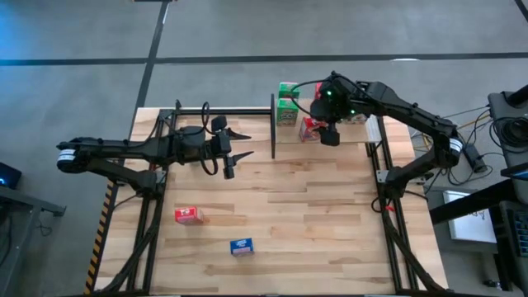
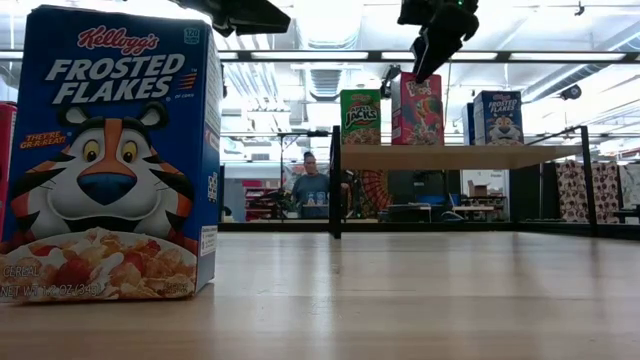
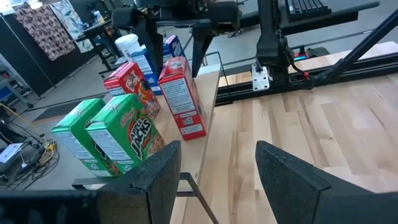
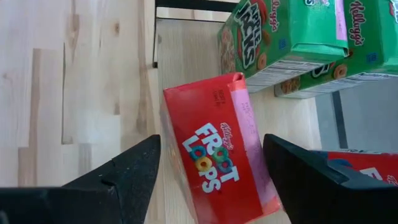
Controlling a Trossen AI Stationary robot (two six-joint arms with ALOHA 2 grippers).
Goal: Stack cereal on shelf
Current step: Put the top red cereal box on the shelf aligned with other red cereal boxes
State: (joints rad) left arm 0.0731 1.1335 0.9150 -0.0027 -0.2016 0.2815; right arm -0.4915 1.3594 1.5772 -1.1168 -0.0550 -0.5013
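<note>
From the overhead camera I saw the right gripper (image 1: 329, 137) hanging over the raised light-wood shelf panel with black posts (image 1: 356, 121) at the far side of the plank tabletop (image 1: 313, 206), directly above a red Froot Loops cereal box (image 1: 308, 128) standing there, with two green Apple Jacks boxes (image 1: 286, 106) just beside it. The left gripper (image 1: 238, 144) waited over the table to the left of the shelf's black post, its fingers spread around nothing. A second red box (image 1: 188, 215) and a small blue Frosted Flakes box (image 1: 242, 246) lay on the near part of the tabletop, well apart from the shelf. At table height that blue box (image 2: 108, 160) filled the left of my screen, upright on the planks; far behind it the shelf (image 2: 455, 156) carried a green box (image 2: 360, 117), the red box (image 2: 423, 110) and another blue box (image 2: 497, 118), with the right gripper (image 2: 432, 52) just above the red one. A person (image 2: 309, 184) stood in the room beyond. On the left wrist feed its two dark fingers (image 3: 155, 171) stood apart and empty, facing the green boxes (image 3: 118, 140) and the upright red one (image 3: 181, 96). On the right wrist feed its fingers (image 4: 127, 171) were spread wide on either side of the red box (image 4: 217, 155), not touching it.
</note>
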